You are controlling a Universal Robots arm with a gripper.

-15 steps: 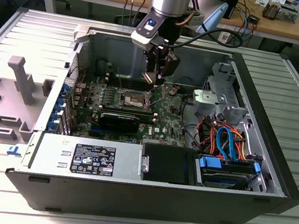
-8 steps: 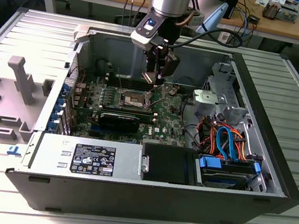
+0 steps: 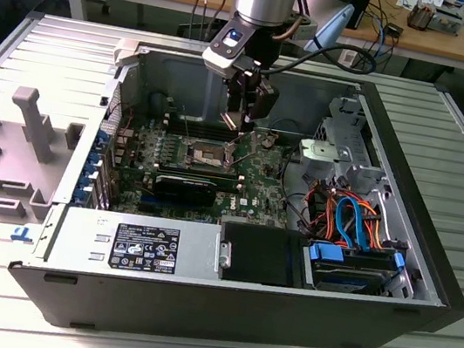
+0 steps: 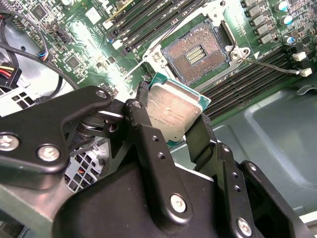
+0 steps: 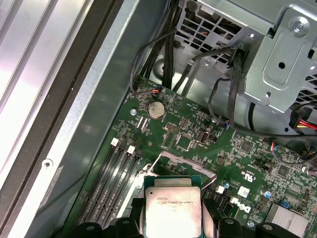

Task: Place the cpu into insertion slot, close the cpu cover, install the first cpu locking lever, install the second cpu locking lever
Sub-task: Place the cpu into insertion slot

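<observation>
My gripper (image 4: 171,126) is shut on the cpu (image 4: 173,110), a flat square chip with a silvery top, pinched by its edges between the two black fingers (image 4: 143,124). It hangs tilted a little above the green motherboard, just off to one side of the insertion slot (image 4: 195,52), whose tan-gold centre lies uncovered. In the first wrist view the cpu (image 5: 172,206) hides the slot, and the cpu cover (image 5: 185,162) stands raised beyond it. A thin wire locking lever (image 4: 267,64) sticks out beside the slot. In the exterior view the gripper (image 3: 241,124) hovers over the insertion slot (image 3: 204,153).
Black memory slots (image 4: 148,25) run along two sides of the socket. A metal drive cage (image 3: 341,152), blue and orange cables (image 3: 353,220) and a power supply (image 3: 141,244) crowd the open computer case (image 3: 219,309). A grey plastic shroud (image 3: 26,133) lies outside at the exterior view's left.
</observation>
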